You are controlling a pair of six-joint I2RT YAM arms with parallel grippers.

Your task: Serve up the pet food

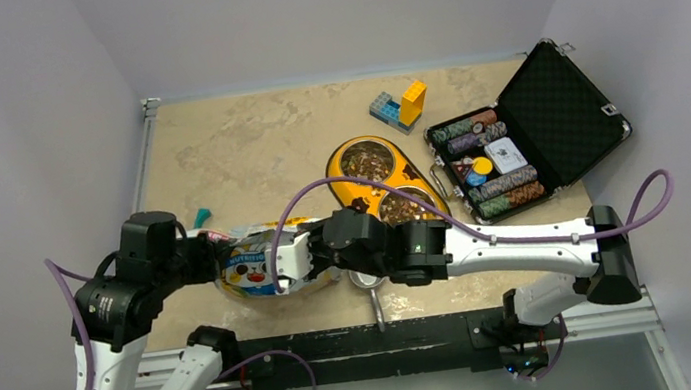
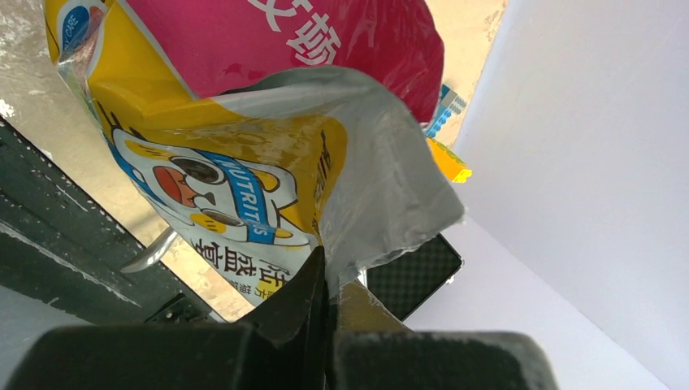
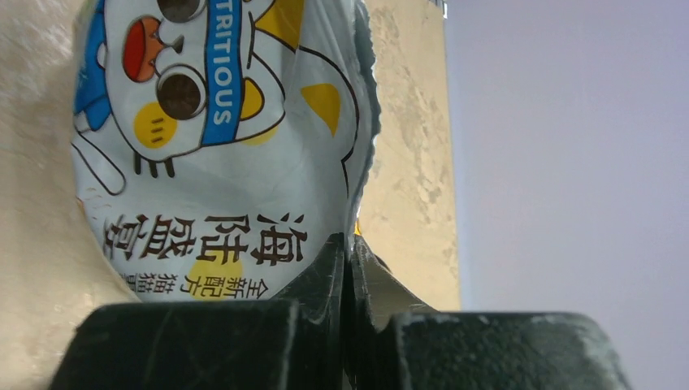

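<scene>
Both grippers are pinched shut on one thing. In the left wrist view the left gripper point(image 2: 329, 275) sits at the bottom centre, its dark fingers point(image 2: 301, 301) pressed together on the torn silver lip of a glossy yellow, pink and white foil bag point(image 2: 236, 195) printed with a cartoon cat. The bag fills the upper left of that frame. In the right wrist view the right gripper point(image 3: 348, 258) clamps another edge of the same bag, with the cat and its blue band running up the left half.

Neither wrist view shows any food. Only the overhead view does: brown kibble point(image 1: 366, 161) lies in both wells of an orange two-well plastic bowl point(image 1: 338, 181) at centre frame, just above the right arm. That view also shows the bag lying low between the two arms, left of centre.

Further out, the overhead view shows grey, blue and yellow building blocks point(image 1: 400, 105) above the bowl and an open black case of striped poker chips point(image 1: 562, 111) at the right. A thin metal handle point(image 1: 376, 307) pokes out below the right arm.
</scene>
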